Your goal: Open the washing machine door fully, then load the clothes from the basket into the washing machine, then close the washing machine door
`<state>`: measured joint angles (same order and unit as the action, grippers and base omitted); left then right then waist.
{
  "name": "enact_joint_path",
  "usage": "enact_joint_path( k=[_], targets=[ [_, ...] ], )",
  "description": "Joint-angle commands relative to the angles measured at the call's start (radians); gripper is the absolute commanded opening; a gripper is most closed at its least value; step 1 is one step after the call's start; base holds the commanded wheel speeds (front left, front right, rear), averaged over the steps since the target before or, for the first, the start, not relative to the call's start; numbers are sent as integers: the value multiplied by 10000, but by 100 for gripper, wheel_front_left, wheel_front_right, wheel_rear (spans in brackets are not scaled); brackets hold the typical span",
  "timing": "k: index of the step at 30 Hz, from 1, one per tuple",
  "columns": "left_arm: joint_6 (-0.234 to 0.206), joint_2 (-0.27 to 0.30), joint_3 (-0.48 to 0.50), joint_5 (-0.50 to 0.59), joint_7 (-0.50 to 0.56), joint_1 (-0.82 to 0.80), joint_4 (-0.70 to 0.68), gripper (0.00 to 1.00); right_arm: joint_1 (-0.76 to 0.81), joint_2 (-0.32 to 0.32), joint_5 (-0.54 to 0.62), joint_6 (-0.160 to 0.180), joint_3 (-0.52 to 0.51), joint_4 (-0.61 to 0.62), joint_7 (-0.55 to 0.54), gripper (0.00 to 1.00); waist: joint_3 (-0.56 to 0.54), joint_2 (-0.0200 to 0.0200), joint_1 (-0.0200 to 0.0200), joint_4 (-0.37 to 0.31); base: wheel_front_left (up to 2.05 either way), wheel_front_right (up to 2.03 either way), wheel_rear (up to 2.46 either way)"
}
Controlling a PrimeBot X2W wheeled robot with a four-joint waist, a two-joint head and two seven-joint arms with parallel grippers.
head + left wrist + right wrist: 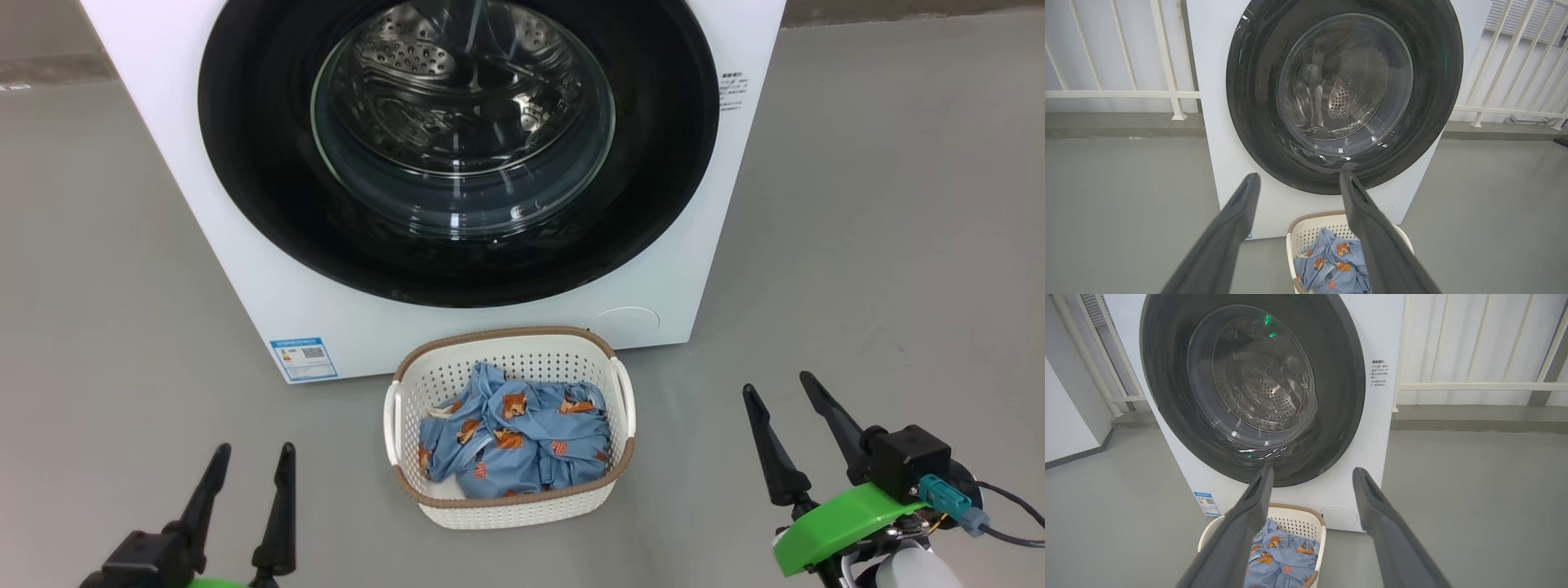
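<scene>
The white washing machine (163,122) stands ahead on the floor, its round black washing machine door (245,163) shut flat against the front, steel drum visible through the glass. In front of it sits the cream basket (510,498) holding the light blue clothes (514,445). My left gripper (255,447) is open at the lower left, left of the basket, nothing between its fingers. My right gripper (780,382) is open at the lower right, right of the basket, holding nothing. Both wrist views show the door (1257,122) (1339,396), the basket (1306,232) (1298,520) and the clothes (1331,265) (1282,559).
A blue sticker (304,358) marks the machine's lower left and a round cap (624,325) its lower right. White railings (1126,94) (1478,387) run behind the machine. Grey floor (882,286) spreads on both sides.
</scene>
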<state>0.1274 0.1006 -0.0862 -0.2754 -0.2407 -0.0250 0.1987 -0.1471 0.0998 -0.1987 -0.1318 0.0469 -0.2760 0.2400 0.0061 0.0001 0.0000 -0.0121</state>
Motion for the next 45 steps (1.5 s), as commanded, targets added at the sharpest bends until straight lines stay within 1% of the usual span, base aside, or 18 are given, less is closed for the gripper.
enact_joint_path(
  k=[1, 14, 18, 30, 39, 45],
  targets=[
    [32, 217, 379, 330, -191, -413, -251, 100, -409, 60, 348, 11, 212, 292, 199, 100, -12, -1, 0, 1, 0, 0, 0],
    [33, -175, 1260, 771, -210, -425, 269, 100, -331, -336, 597, 11, -854, 129, 218, 100, -84, -1, 0, 3, 0, 0, 0],
    [33, -280, 1432, 901, -210, -433, 318, 100, -336, -416, 704, 11, -1023, 43, 218, 100, -99, -1, 0, 6, 0, 0, 0],
    [32, -455, 1725, 829, -210, -398, 315, 100, -352, -483, 753, 11, -1035, -80, 218, 100, -140, -1, 0, 21, 0, 0, 0],
    [32, -479, 1576, 1037, -210, -407, 357, 100, -341, -492, 689, 11, -970, -52, 218, 100, -171, -1, 0, 32, 5, 5, -10],
    [32, -486, 1578, 1111, -210, -442, 322, 100, -378, -494, 584, 11, -974, -16, 218, 100, -114, -1, 0, 30, 53, 53, -106]
  ],
)
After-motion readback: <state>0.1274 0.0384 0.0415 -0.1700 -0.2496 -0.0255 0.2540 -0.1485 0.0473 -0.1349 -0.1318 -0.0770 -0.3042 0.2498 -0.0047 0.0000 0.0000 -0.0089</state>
